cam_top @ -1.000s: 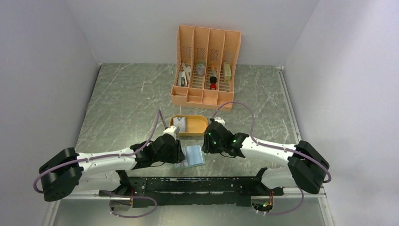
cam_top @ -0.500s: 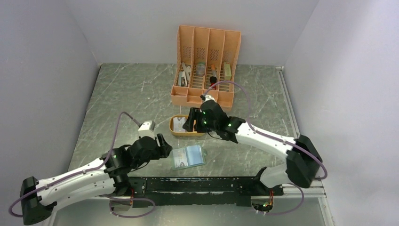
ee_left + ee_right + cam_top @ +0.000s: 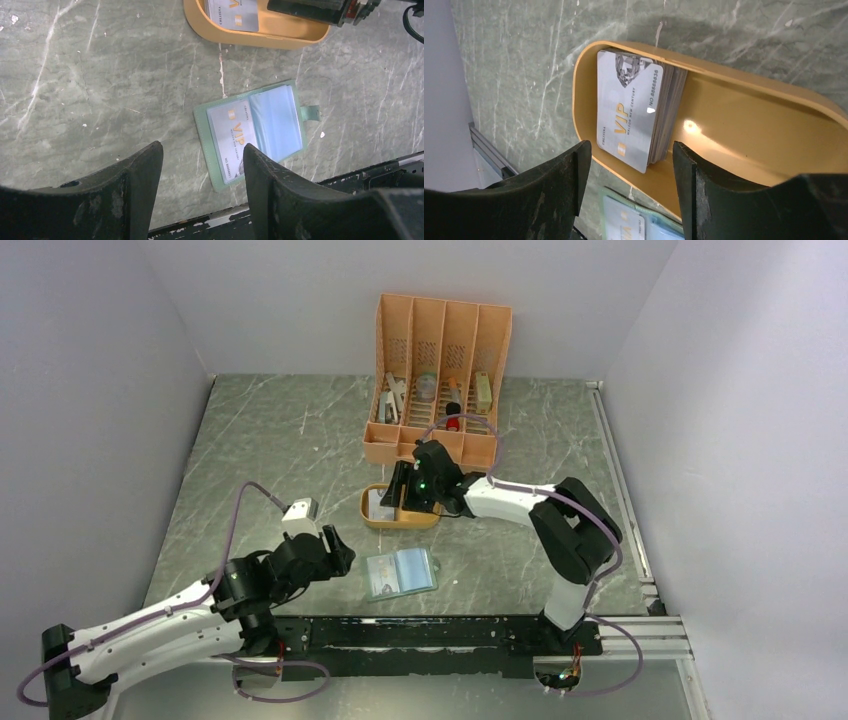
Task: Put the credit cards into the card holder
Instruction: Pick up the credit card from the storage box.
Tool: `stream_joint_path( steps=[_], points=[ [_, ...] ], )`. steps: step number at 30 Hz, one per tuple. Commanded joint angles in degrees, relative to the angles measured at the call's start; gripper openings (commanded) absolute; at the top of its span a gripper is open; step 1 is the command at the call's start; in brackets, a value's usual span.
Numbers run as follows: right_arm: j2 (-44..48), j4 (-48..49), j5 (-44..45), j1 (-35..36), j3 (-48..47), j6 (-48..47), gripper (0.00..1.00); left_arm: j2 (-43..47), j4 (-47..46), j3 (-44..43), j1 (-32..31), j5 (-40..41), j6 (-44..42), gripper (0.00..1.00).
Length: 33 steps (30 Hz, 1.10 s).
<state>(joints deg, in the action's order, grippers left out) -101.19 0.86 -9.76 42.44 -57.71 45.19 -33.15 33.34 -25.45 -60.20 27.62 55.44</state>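
Silver-grey credit cards (image 3: 631,107), stacked in orange tray (image 3: 744,130), lay before spread right pincer (image 3: 630,150), long axis crossing its closing line.

Grey-green marbled bench (image 3: 270,450), veined in pale streaks. Near its front edge, lying open and flat, a card holder (image 3: 401,572); just behind, apart from it, an orange oval tray (image 3: 395,524); further back, standing upright, a tall orange slotted organizer (image 3: 440,335), clear of the tray
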Motion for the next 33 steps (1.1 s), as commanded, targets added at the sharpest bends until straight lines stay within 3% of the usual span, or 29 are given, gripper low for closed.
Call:
stream_joint_path(
  steps=[1, 12, 25, 29, 33],
  points=[
    [-2.60, 2.48, -0.85, -0.27, -2.36, 0.09, 0.64, -0.14, 0.46, -1.34, -0.09, 0.22, -0.81, 0.65],
    [-6.45, 0.19, 0.97, -0.30, -3.94, -1.05, 0.57, -0.91, 0.66, -1.01, -0.09, 0.38, -0.35, 0.63],
    [-4.21, 2.31, 0.74, -1.34, 0.21, -0.10, 0.37, -3.12, -1.44, -0.34, -0.09, -0.09, -0.82, 0.62],
    [-3.67, 3.23, -0.06, -1.65, 0.86, -0.17, 0.36, -3.75, -2.20, -0.23, -0.14, -0.19, -0.86, 0.62],
    [-3.52, 3.33, -0.65, -1.65, 0.74, 0.02, 0.44, -3.94, -2.49, -0.13, -0.09, -0.27, -0.86, 0.62]
  ],
)
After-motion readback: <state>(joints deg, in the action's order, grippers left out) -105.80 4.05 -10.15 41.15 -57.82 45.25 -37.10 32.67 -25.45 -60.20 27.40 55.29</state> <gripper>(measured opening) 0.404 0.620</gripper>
